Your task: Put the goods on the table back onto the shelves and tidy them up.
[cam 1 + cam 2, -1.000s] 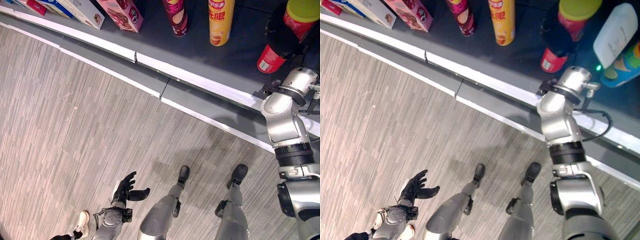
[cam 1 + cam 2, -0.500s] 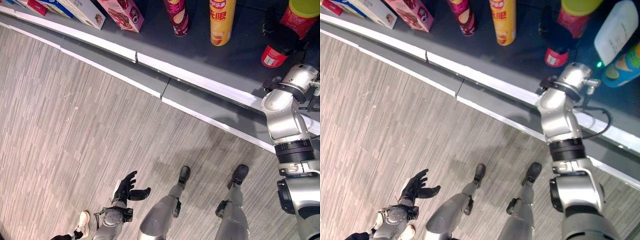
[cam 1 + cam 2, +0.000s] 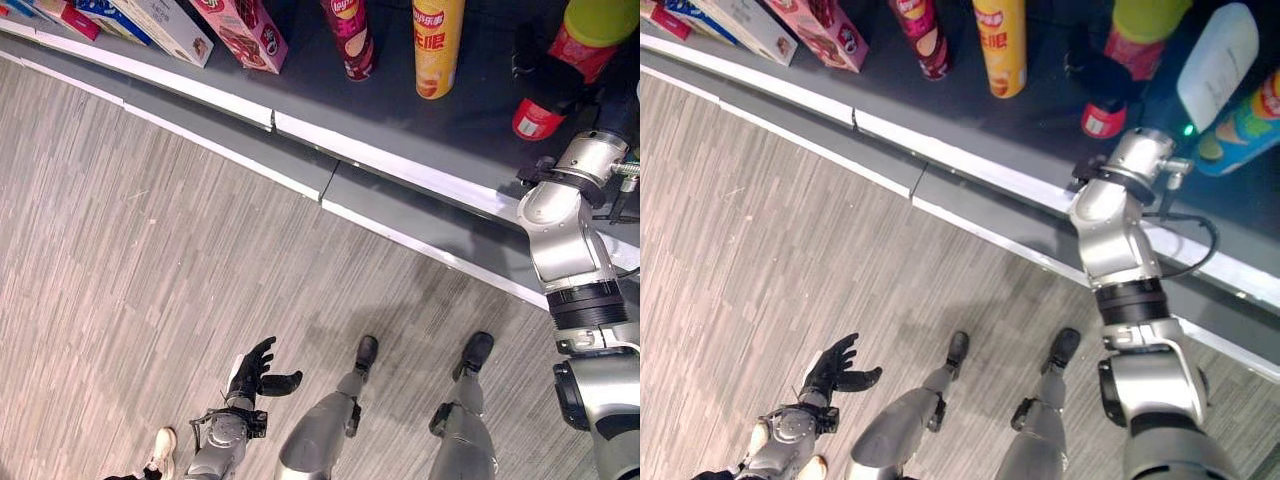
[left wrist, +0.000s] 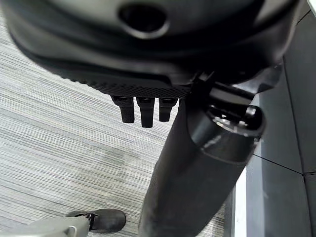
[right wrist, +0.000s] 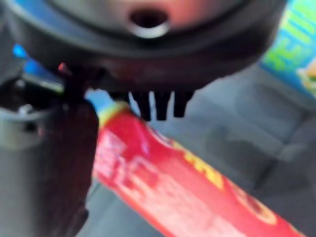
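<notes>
Starting on the left: the left hand [image 3: 254, 369] hangs low over the wood-look floor [image 3: 130, 260], fingers spread loose and thumb sticking out, nothing in it. A person's pale shoe [image 3: 160, 449] sits just beside that arm.

Up on the dark shelf [image 3: 330, 105] there's a row of boxes, a pink box [image 3: 240, 28] among them, then a maroon chip can [image 3: 349, 35] and a yellow chip can [image 3: 431, 45] standing upright near each other.

Further right, the right hand [image 3: 1102, 76] is open around a red can with a yellow-green lid [image 3: 1132, 50], which is tilted, base toward the shelf edge. In the right wrist view the red can runs right under the fingers [image 5: 160, 104], touching the palm side. A colourful can [image 3: 1245, 125] is just beside it.
</notes>
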You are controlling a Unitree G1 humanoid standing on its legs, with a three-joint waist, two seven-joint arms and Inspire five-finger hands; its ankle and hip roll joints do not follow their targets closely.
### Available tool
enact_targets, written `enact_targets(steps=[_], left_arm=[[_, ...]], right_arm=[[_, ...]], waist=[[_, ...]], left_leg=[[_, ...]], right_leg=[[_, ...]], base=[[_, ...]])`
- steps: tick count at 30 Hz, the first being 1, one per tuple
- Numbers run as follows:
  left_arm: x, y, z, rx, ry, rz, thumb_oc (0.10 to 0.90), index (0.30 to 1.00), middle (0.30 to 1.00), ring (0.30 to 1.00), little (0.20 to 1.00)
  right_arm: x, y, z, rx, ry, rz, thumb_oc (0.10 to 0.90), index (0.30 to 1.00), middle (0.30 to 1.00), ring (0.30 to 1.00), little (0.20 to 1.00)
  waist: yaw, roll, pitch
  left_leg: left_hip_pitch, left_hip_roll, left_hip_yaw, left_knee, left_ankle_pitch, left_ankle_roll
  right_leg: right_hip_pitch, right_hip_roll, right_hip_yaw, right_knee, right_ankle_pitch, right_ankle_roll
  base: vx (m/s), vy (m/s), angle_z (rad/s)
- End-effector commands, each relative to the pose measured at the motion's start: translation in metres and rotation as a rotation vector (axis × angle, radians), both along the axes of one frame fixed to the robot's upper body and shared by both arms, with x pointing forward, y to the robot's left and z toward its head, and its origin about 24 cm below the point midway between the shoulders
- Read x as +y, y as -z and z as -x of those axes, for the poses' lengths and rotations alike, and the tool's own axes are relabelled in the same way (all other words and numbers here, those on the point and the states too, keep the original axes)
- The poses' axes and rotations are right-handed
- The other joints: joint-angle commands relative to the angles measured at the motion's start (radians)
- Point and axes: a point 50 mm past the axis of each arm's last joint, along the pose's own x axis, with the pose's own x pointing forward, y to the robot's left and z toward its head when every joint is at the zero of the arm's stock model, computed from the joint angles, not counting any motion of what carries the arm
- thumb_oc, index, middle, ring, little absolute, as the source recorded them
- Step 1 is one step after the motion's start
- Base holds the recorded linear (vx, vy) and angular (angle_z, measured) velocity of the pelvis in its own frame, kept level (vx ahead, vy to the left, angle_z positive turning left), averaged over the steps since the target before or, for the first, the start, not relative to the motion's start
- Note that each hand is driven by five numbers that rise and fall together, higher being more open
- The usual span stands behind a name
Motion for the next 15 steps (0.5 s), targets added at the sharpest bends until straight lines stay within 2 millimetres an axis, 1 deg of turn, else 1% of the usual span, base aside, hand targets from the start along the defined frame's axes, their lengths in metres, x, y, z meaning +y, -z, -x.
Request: enact_targets(steps=[1, 3, 4, 5, 6, 7, 8, 9, 12, 13, 14, 15], left_arm=[[0.035, 0.010, 0.018, 0.100, 0.012, -0.149, 0.800, 0.900, 0.900, 0.900, 0.900], [0.039, 0.016, 0.024, 0.144, 0.004, -0.166, 0.800, 0.900, 0.900, 0.900, 0.900], [0.044, 0.019, 0.028, 0.171, -0.011, -0.179, 0.800, 0.900, 0.900, 0.900, 0.900], [0.044, 0.019, 0.028, 0.171, -0.011, -0.179, 0.800, 0.900, 0.900, 0.900, 0.900], [0.052, 0.024, 0.035, 0.214, -0.030, -0.200, 0.800, 0.900, 0.900, 0.900, 0.900], [0.056, 0.027, 0.039, 0.238, -0.048, -0.213, 0.800, 0.900, 0.900, 0.900, 0.900], [0.064, 0.032, 0.049, 0.284, -0.075, -0.220, 0.800, 0.900, 0.900, 0.900, 0.900], [0.069, 0.035, 0.055, 0.313, -0.085, -0.230, 0.800, 0.900, 0.900, 0.900, 0.900], [0.080, 0.040, 0.069, 0.374, -0.112, -0.237, 0.800, 0.900, 0.900, 0.900, 0.900], [0.083, 0.043, 0.074, 0.397, -0.111, -0.243, 0.800, 0.900, 0.900, 0.900, 0.900], [0.086, 0.047, 0.083, 0.435, -0.118, -0.230, 0.800, 0.900, 0.900, 0.900, 0.900], [0.088, 0.049, 0.088, 0.451, -0.110, -0.229, 0.800, 0.900, 0.900, 0.900, 0.900]], right_arm=[[0.036, -0.017, 0.024, -0.185, -0.226, 0.083, 0.800, 0.900, 0.900, 0.900, 0.900], [0.045, 0.000, 0.025, -0.141, -0.291, 0.071, 0.800, 0.900, 0.900, 0.900, 0.900], [0.053, 0.015, 0.030, -0.106, -0.375, 0.032, 0.800, 0.900, 0.900, 0.900, 0.900], [0.053, 0.015, 0.030, -0.106, -0.375, 0.032, 0.800, 0.900, 0.900, 0.900, 0.900], [0.057, 0.037, 0.032, -0.019, -0.461, -0.008, 0.800, 0.900, 0.900, 0.900, 0.900], [0.058, 0.051, 0.034, 0.041, -0.538, -0.061, 0.800, 0.900, 0.900, 0.900, 0.900], [0.059, 0.077, 0.038, 0.152, -0.679, -0.163, 0.800, 0.900, 0.900, 0.900, 0.900], [0.060, 0.087, 0.041, 0.201, -0.778, -0.211, 0.800, 0.900, 0.900, 0.900, 0.900], [0.063, 0.126, 0.058, 0.397, -1.048, -0.339, 0.800, 0.900, 0.900, 0.900, 0.900], [0.063, 0.143, 0.063, 0.484, -1.104, -0.380, 0.800, 0.900, 0.900, 0.900, 0.900], [0.057, 0.178, 0.072, 0.667, -1.143, -0.438, 0.800, 0.900, 0.900, 0.900, 0.900], [0.051, 0.190, 0.078, 0.745, -1.146, -0.441, 0.800, 0.900, 0.900, 0.900, 0.900]], waist=[[0.012, -0.102, -0.092], [0.000, -0.127, -0.108], [-0.011, -0.152, -0.123], [-0.010, -0.152, -0.123], [-0.028, -0.183, -0.148], [-0.040, -0.198, -0.160], [-0.056, -0.225, -0.183], [-0.069, -0.236, -0.193], [-0.104, -0.264, -0.226], [-0.111, -0.271, -0.238], [-0.125, -0.279, -0.259], [-0.130, -0.282, -0.268]], left_leg=[[-0.037, 0.020, 0.017, -0.009, -0.026, -0.011], [-0.013, 0.029, 0.028, -0.010, -0.035, -0.009], [0.010, 0.038, 0.039, -0.010, -0.043, -0.008], [0.010, 0.038, 0.039, -0.010, -0.043, -0.008], [0.040, 0.048, 0.056, -0.013, -0.052, -0.008], [0.052, 0.052, 0.064, -0.013, -0.056, -0.008], [0.076, 0.056, 0.081, -0.013, -0.065, -0.006], [0.087, 0.059, 0.089, -0.013, -0.068, -0.006], [0.120, 0.066, 0.118, -0.013, -0.081, -0.009], [0.132, 0.067, 0.127, -0.013, -0.085, -0.011], [0.159, 0.069, 0.146, -0.013, -0.095, -0.012], [0.169, 0.069, 0.151, -0.013, -0.099, -0.014]], right_leg=[[0.176, -0.048, 0.011, 0.028, -0.193, 0.135], [0.195, -0.039, 0.014, 0.018, -0.190, 0.133], [0.211, -0.032, 0.018, 0.012, -0.189, 0.132], [0.212, -0.032, 0.018, 0.012, -0.189, 0.132], [0.230, -0.024, 0.022, 0.007, -0.189, 0.131], [0.237, -0.019, 0.026, 0.005, -0.188, 0.131], [0.254, -0.016, 0.033, 0.005, -0.189, 0.130], [0.258, -0.013, 0.038, 0.005, -0.188, 0.130], [0.270, -0.006, 0.054, 0.005, -0.183, 0.132], [0.276, -0.004, 0.059, 0.005, -0.182, 0.133], [0.291, -0.004, 0.069, 0.005, -0.183, 0.134], [0.299, -0.004, 0.071, 0.005, -0.184, 0.135]], base=[[0.04, -0.009, -0.12], [0.06, -0.007, -0.12], [0.06, -0.011, -0.24], [0.09, -0.002, -0.31], [0.08, 0.006, -0.25], [0.14, 0.016, -0.11], [0.10, 0.021, -0.15], [0.11, 0.034, -0.28], [0.07, 0.046, -0.32], [0.08, 0.071, -0.40], [0.09, 0.059, -0.44], [0.10, 0.061, -0.45]])
